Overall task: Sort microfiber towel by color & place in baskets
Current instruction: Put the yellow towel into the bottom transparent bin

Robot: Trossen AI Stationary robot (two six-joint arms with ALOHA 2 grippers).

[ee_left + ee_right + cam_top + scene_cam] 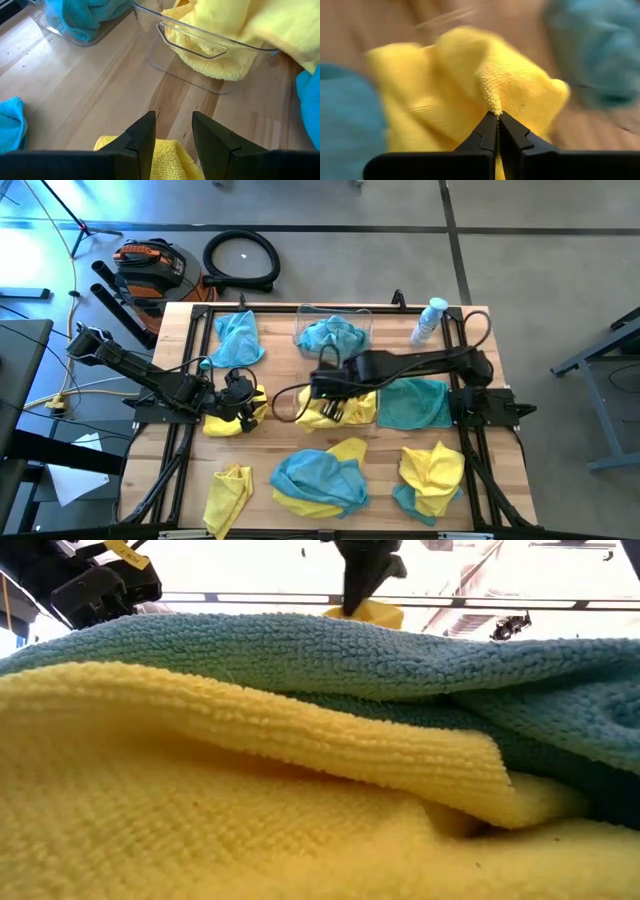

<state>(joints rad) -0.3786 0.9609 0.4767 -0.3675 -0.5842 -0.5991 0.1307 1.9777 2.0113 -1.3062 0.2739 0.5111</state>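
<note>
My right gripper point(330, 392) is shut on a yellow towel point(470, 90) over the middle of the table, above a clear basket point(210, 50) that holds yellow cloth point(215, 65). A second clear basket point(300, 330) at the far edge holds teal towels point(333, 335). My left gripper point(174, 135) stands open at the table's left, just over another yellow towel point(232, 418) that lies flat on the wood; wood shows between its fingers. The low view is mostly filled by a near pile of yellow and teal towels point(300, 740). My right gripper pinches a raised ridge of the yellow towel point(493, 102) between its two fingertips point(485, 132), coming from above and pointing steeply down. The cloth spreads out and hangs below the fingers point(365, 612). Whether its lower part rests in the basket cannot be told.
Loose towels lie around: teal ones at the far left point(238, 338) and right of centre point(415, 402), a yellow and teal pile point(320, 480) at the near edge, a yellow one point(228, 495) near left, a yellow and teal pair point(432, 475) near right. A clear bottle point(428, 320) stands far right.
</note>
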